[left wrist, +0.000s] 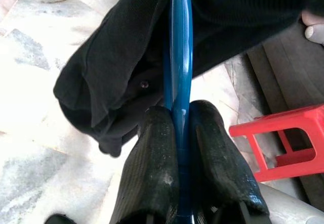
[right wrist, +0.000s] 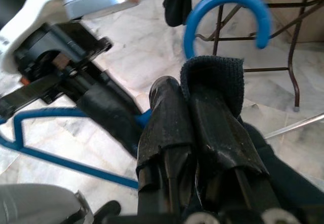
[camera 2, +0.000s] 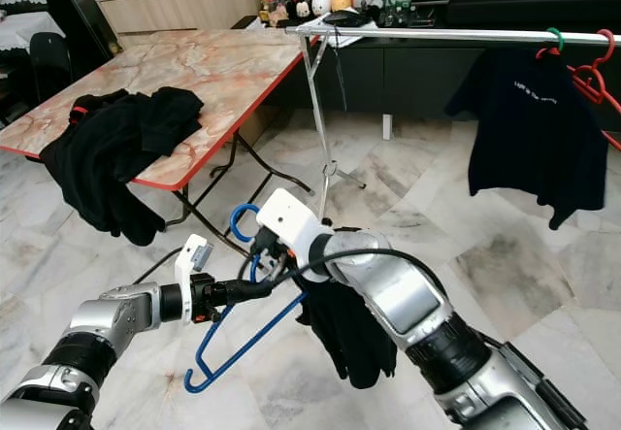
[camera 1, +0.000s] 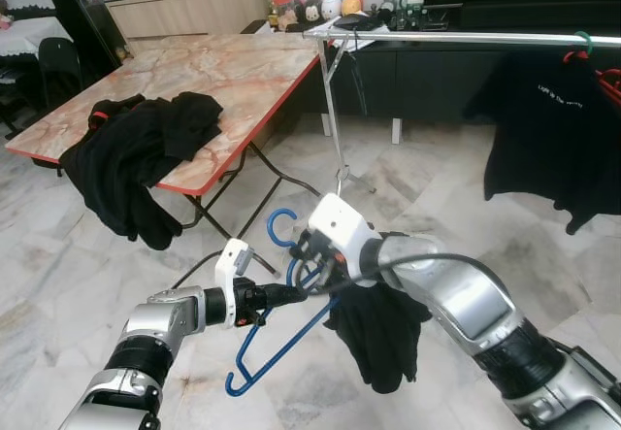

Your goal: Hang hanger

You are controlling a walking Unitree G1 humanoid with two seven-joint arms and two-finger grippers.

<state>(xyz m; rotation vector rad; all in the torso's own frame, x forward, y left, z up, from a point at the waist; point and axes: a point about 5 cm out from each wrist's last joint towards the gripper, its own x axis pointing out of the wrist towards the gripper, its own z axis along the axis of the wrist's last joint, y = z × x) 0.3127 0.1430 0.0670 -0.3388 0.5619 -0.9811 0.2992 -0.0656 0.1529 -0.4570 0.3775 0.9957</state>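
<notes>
A blue plastic hanger hangs tilted low over the marble floor, its hook pointing up. My left gripper is shut on the hanger's bar; the left wrist view shows the blue bar pinched between both fingers. My right gripper sits just above and right of it, shut on the edge of a black garment that drapes beside the hanger. In the right wrist view, black fabric is clamped between the fingertips, below the blue hook. The metal clothes rail runs across the upper right.
A black T-shirt hangs on the rail beside red hangers. A folding marble-top table at left carries a pile of black clothes. The rail's upright post stands ahead. A red stool is on the floor.
</notes>
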